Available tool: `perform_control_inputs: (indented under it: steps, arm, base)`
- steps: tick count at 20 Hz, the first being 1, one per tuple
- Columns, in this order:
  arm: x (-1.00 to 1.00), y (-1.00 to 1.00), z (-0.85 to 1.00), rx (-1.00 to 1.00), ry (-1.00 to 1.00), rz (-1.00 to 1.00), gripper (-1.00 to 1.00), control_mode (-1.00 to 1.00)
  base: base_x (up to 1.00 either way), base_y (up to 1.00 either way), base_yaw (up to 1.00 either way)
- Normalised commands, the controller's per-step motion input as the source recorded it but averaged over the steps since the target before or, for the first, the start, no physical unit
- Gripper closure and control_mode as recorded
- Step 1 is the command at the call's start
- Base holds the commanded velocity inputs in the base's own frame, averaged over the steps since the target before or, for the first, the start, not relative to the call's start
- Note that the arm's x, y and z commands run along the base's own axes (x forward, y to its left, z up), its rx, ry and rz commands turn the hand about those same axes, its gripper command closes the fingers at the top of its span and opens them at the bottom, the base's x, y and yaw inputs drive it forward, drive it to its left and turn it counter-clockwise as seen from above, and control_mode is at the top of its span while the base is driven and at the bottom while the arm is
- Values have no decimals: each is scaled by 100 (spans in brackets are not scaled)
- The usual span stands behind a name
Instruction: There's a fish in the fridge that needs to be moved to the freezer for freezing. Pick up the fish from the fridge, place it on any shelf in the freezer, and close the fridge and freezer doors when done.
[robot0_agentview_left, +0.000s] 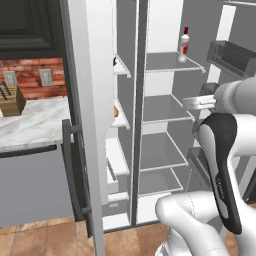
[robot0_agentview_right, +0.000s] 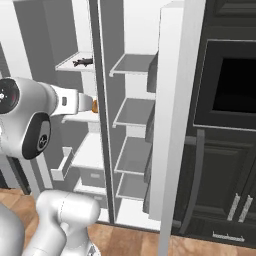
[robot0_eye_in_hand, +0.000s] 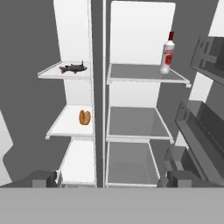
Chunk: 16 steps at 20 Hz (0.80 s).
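Observation:
The fish (robot0_eye_in_hand: 73, 68), small and dark grey, lies on the top white shelf of the left compartment, the freezer (robot0_eye_in_hand: 70, 127); it is also visible from the right base camera (robot0_agentview_right: 82, 62). To its right is the fridge (robot0_eye_in_hand: 135, 122) with grey flat shelves. Both light grey doors stand wide open: the freezer door (robot0_agentview_left: 87, 100) on the left, the fridge door (robot0_agentview_right: 172, 125) on the right. My gripper (robot0_eye_in_hand: 113, 181) is open and empty. It hangs in front of the unit, well back from the shelves and higher than the fish, facing the divider between the compartments.
A white bottle with a red cap (robot0_eye_in_hand: 167, 52) stands on the fridge's top shelf. An orange-brown bread roll (robot0_eye_in_hand: 84, 117) sits on the freezer's middle shelf. Door bins (robot0_agentview_left: 232, 57) line the fridge door. A marble counter with a knife block (robot0_agentview_left: 11, 100) is left; black cabinets and an oven (robot0_agentview_right: 230, 85) are right.

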Motion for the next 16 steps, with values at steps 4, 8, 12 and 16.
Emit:
perform_control_inputs:
  steps: [4,8,12,16]
  arm:
    - [0,0,0,0,0,0,-100,100]
    - [0,0,0,0,0,0,-100,100]
    - [0,0,0,0,0,0,-100,100]
    - [0,0,0,0,0,0,-100,100]
  base:
    - [-2,1,0]
    - [-50,-1,0]
    - [-31,0,0]
    - [-2,0,0]
